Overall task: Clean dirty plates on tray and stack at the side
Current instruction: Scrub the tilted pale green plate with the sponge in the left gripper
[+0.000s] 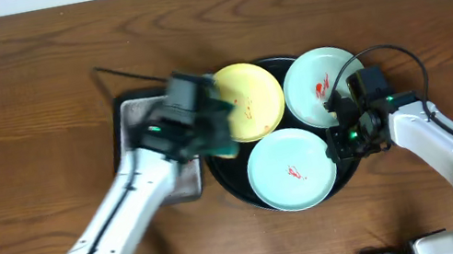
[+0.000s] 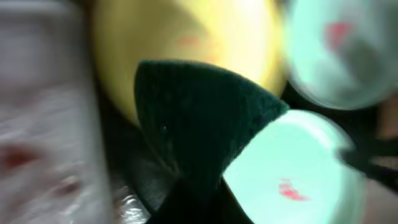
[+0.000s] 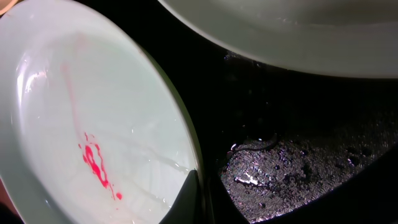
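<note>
Dark brown wood forms the tabletop point(image 1: 14, 90), and a large round black tray with a raised rim point(image 1: 232, 183) sits at its middle. Three small shallow round plates lie in the tray. A pale yellow plate point(image 1: 249, 95) is at the far left, a pale mint-green plate with a red smear point(image 1: 320, 82) at the far right, and a second smeared mint-green plate point(image 1: 290, 170) is nearest the robot.

The left end effector point(image 1: 218, 133) is blurred in both views that show it. It is pinching a dark green scouring sponge point(image 2: 199, 124) at the near left edge of the yellow plate. A smaller rectangular grey metal tray point(image 1: 133, 115) lies just left of the black tray, partly under that arm.

The right end effector point(image 1: 338, 137) has its fingers pressed together, with its dark tip point(image 3: 189, 198) at the right rim of the near mint-green plate point(image 3: 93, 143). I cannot tell whether it nips the rim. Beside it the tray floor point(image 3: 298, 137) glistens wet.
</note>
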`<state>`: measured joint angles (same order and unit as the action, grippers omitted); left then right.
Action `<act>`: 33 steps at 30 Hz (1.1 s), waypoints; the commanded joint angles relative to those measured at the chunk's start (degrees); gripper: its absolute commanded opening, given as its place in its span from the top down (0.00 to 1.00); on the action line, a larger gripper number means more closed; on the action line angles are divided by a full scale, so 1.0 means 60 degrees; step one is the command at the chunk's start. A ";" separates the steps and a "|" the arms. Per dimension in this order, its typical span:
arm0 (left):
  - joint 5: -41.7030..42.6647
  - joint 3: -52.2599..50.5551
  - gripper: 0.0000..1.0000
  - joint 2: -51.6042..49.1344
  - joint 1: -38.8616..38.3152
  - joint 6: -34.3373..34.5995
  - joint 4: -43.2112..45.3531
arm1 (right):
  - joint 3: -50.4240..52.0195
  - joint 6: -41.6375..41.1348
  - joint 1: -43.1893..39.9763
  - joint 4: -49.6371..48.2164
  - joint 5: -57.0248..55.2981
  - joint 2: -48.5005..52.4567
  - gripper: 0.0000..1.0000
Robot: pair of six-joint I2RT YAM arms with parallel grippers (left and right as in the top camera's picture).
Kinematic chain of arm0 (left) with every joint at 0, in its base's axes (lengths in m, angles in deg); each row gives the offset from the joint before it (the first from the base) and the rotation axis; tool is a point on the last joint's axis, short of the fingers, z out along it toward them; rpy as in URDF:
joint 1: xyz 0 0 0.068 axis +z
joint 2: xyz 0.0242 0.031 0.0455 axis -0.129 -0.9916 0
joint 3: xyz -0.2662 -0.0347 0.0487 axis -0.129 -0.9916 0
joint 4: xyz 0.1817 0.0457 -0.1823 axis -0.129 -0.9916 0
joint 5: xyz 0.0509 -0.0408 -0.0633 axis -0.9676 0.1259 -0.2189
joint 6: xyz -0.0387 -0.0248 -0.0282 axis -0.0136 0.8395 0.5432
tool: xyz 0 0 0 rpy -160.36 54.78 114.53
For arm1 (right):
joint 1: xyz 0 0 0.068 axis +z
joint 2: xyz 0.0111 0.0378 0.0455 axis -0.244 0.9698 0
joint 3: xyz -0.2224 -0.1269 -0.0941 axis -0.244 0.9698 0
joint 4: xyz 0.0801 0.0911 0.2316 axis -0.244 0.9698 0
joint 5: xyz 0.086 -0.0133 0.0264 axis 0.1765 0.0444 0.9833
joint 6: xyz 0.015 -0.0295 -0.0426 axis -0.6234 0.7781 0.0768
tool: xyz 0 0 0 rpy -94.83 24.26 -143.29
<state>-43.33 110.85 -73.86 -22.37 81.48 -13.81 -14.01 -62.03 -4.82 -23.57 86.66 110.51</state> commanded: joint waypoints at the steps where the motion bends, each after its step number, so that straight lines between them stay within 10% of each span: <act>1: 0.0280 0.0095 0.93 -0.0517 -0.1155 0.0874 0.0863 | -0.0106 -0.0157 0.0091 0.0007 0.0080 0.0055 0.99; 13: 0.0477 0.0095 0.92 -0.2918 -0.3395 0.2732 0.2601 | -0.0106 -0.0157 0.0091 0.0018 0.0076 0.0055 0.99; 24: -0.1239 0.0098 0.93 -0.2863 -0.2845 0.2222 0.0025 | -0.0106 -0.0153 0.0091 0.0033 0.0076 0.0055 0.99; 33: 0.0288 0.0098 0.92 -0.2320 -0.3078 0.2452 0.2430 | -0.0106 -0.0153 0.0091 0.0011 0.0076 0.0055 0.99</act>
<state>-44.34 111.38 -89.40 -38.82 95.67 -0.69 -14.01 -62.07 -4.49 -23.46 86.63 110.51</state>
